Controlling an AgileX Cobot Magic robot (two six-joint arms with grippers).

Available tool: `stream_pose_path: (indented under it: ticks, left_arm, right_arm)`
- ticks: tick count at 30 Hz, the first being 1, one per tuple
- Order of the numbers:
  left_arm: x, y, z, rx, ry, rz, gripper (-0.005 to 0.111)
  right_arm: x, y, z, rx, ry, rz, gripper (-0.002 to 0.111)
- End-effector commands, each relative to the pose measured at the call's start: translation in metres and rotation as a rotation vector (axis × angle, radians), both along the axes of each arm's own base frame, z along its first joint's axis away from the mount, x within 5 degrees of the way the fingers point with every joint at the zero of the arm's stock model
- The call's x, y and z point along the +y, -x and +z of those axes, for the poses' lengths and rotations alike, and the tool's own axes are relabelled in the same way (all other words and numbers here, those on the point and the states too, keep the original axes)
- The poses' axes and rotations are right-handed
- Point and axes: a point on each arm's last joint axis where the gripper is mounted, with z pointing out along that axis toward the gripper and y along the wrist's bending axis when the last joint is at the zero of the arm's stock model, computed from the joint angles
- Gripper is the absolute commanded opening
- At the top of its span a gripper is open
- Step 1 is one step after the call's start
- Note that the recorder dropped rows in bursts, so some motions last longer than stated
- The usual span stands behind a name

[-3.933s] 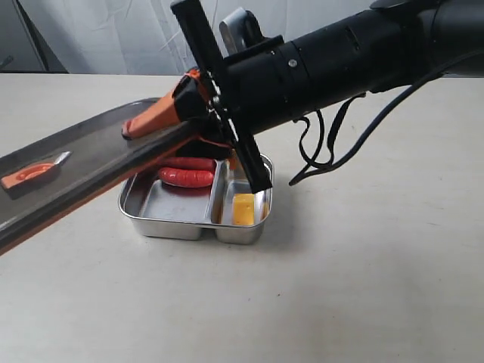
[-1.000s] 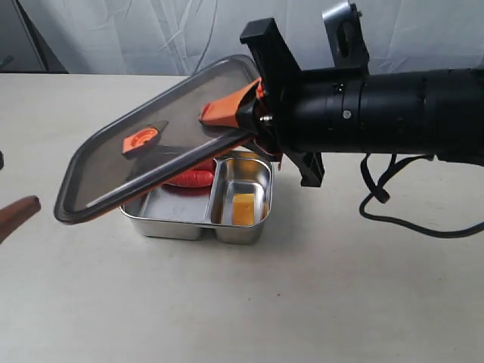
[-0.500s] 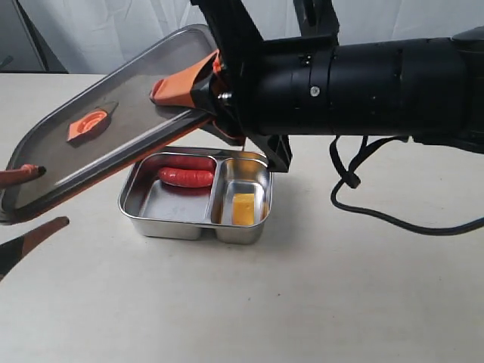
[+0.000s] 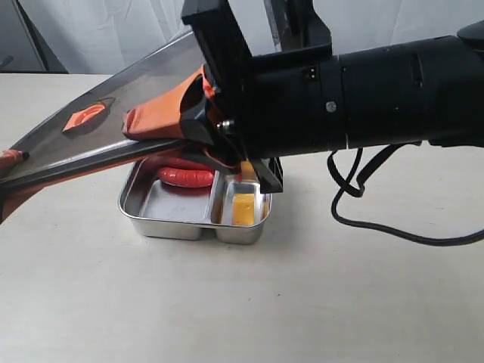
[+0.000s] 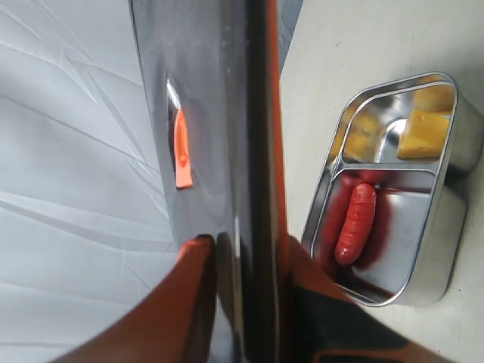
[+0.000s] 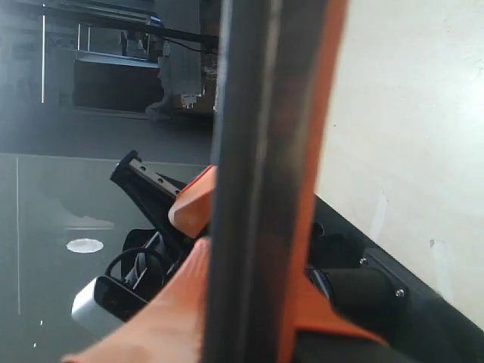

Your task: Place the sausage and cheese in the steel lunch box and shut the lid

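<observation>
Exterior view: the right gripper (image 4: pixel 145 131) clamps the dark translucent rectangular lid (image 4: pixel 68 144), tilted above the shallow shiny steel lunch box (image 4: pixel 174 227). The glossy red sausage (image 4: pixel 185 177) lies in its wide compartment and the yellow-orange cheese wedge (image 4: pixel 243 208) in the narrow one.

Left wrist view: the left gripper (image 5: pixel 246 246) pinches the lid's (image 5: pixel 219 113) edge.

Right wrist view: orange fingers (image 6: pixel 189 302) squeeze the lid (image 6: pixel 257 91).

We took this for a robotics lab or test bay, not a home. A bare beige tabletop (image 4: pixel 363 302) stood before a crinkled white sheet (image 4: pixel 98 34) hung as a backdrop. A black robot arm (image 4: pixel 378 94) trailed a loose cable (image 4: pixel 363 219) across it, and the dark lid (image 6: pixel 76 174) mirrored dim shelving and gear.
</observation>
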Motion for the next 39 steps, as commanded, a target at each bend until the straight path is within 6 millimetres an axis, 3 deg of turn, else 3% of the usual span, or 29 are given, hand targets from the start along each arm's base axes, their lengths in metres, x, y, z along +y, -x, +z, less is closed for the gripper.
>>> stream_pose_path:
  ticks: [1, 15, 20, 39]
  left_arm:
    - [0.000, -0.001, 0.009, -0.020, 0.035, 0.007, 0.000]
    - [0.010, -0.007, 0.013, -0.112, -0.050, 0.121, 0.000]
    - [0.009, -0.007, 0.012, -0.105, -0.050, 0.109, 0.000]
    - [0.009, -0.007, 0.012, -0.105, -0.053, 0.107, 0.000]
  right_arm:
    - [-0.001, 0.016, -0.003, -0.114, 0.084, 0.179, -0.001]
    - [-0.012, -0.001, -0.025, -0.316, 0.373, 0.086, -0.001]
    - [-0.012, 0.001, -0.026, -0.239, 0.379, 0.073, -0.001]
    - [-0.016, 0.002, -0.031, -0.296, 0.449, 0.120, -0.001]
